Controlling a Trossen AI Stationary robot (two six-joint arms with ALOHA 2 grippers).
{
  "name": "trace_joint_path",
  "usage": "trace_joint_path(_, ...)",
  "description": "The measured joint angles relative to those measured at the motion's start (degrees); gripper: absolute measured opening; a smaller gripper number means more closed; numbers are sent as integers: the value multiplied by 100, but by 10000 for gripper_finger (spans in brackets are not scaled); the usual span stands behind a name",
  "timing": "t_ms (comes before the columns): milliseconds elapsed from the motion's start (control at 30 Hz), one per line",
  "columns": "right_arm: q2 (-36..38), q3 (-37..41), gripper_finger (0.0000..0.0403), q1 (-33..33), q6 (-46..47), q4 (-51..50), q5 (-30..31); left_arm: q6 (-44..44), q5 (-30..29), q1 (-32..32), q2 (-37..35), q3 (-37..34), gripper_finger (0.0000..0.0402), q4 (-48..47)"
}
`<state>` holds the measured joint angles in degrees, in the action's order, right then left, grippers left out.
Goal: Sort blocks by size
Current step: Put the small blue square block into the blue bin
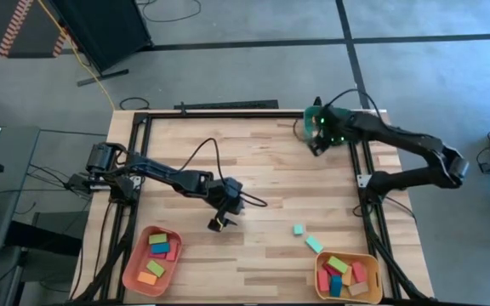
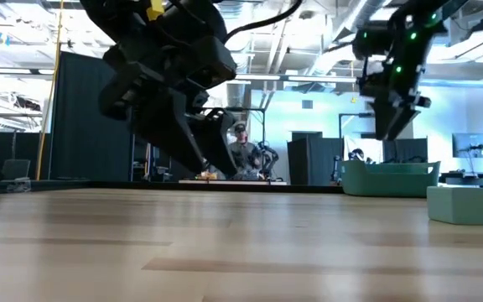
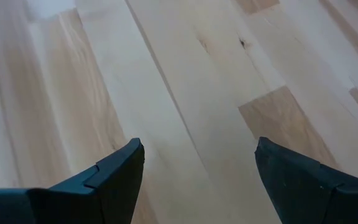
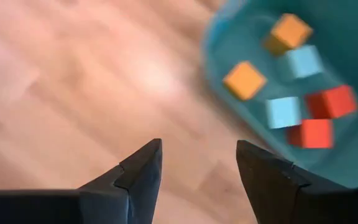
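Two teal blocks [image 1: 299, 229] [image 1: 314, 245] lie flat on the wood near the table's right front; one of them [image 2: 458, 205] shows in the low view. My left gripper [image 1: 219, 223] [image 3: 199, 152] hangs open over bare wood at the table's middle. At the far right, my right gripper [image 1: 317, 144] [image 4: 197, 152] is open and empty, above the table beside the green tray [image 1: 320, 115]. That tray [image 4: 229, 118] holds several small cubes: orange [image 4: 244, 79], pale teal [image 4: 283, 112] and red [image 4: 331, 101].
A salmon tray [image 1: 133, 270] at the near left and a yellow tray [image 1: 373, 276] at the near right each hold several mixed blocks. A black frame runs along the table's left, far and right sides. A person [image 2: 241, 155] sits in the room beyond the table.
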<state>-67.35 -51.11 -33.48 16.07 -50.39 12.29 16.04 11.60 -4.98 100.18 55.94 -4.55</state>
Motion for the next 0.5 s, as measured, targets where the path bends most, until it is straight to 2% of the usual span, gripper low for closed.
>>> trace_joint_path(267,283,0,235,2017,709,-138,-2,-81,-2,-97,-302,-2,292,-133)
trace_joint_path(500,143,0,235,3828,1303,84,-2,-69,-605,-70,-968,-2,292,-298)
